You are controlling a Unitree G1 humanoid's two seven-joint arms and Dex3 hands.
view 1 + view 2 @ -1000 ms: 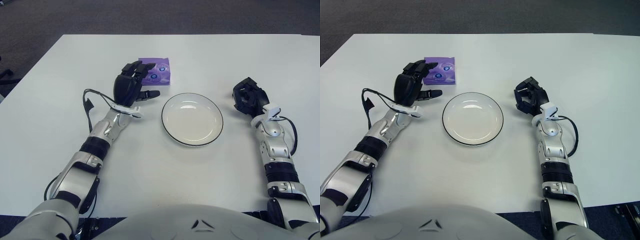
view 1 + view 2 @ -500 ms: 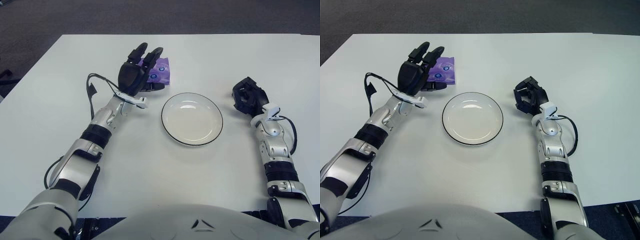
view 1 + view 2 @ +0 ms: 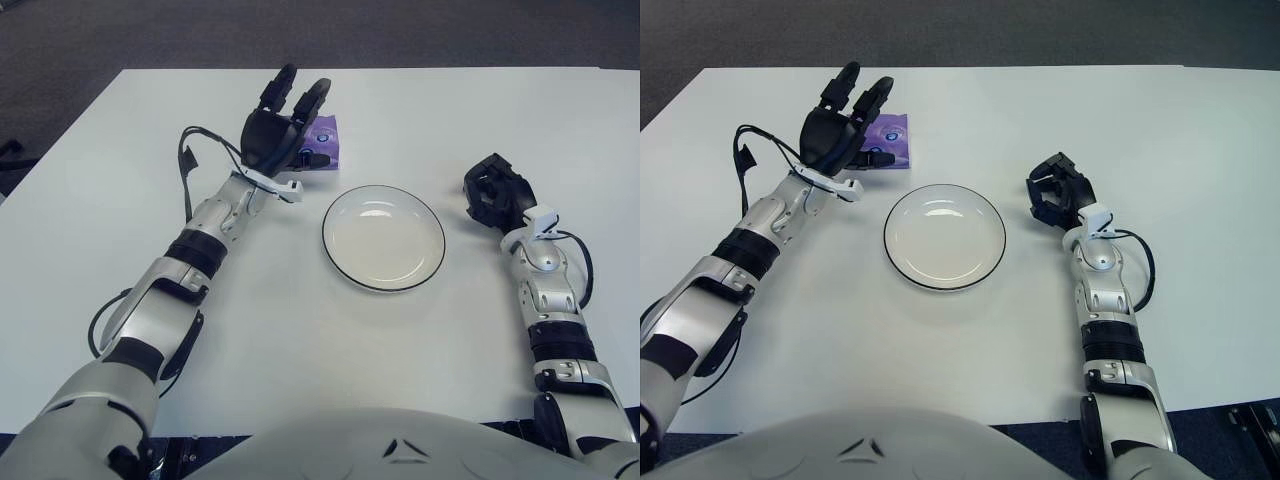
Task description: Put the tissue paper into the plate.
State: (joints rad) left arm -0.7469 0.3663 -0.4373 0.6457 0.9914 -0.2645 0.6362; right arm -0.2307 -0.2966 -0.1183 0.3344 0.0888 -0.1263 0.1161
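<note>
Reaching over the purple tissue pack (image 3: 322, 145) is the left hand (image 3: 277, 135), fingers (image 3: 285, 85) spread wide and pointing up toward 12 o'clock, nothing gripped yet as far as I can see. The pack sits flat on the white table (image 3: 120, 200), at roughly 10 to 11 o'clock from the plate (image 3: 384, 238) and a short way off from its rim. The palm covers the pack's left part, so I can't tell if it's actually touching. My read on the pack: it looks like a small plastic-wrapped pocket tissue bundle, so very light, soft and squishy, with a slick film that could slide out of a loose pinch. I'd guess the best hold is across the short sides, thumb on one edge and fingers on the other, squeezing enough to dent it a bit. It won't break, so a firm grip is fine; it may just skate away on the table if nudged first. Right hand (image 3: 496, 192) shows at 3 o'clock of the plate, fingers curled in, holding nothing.
</note>
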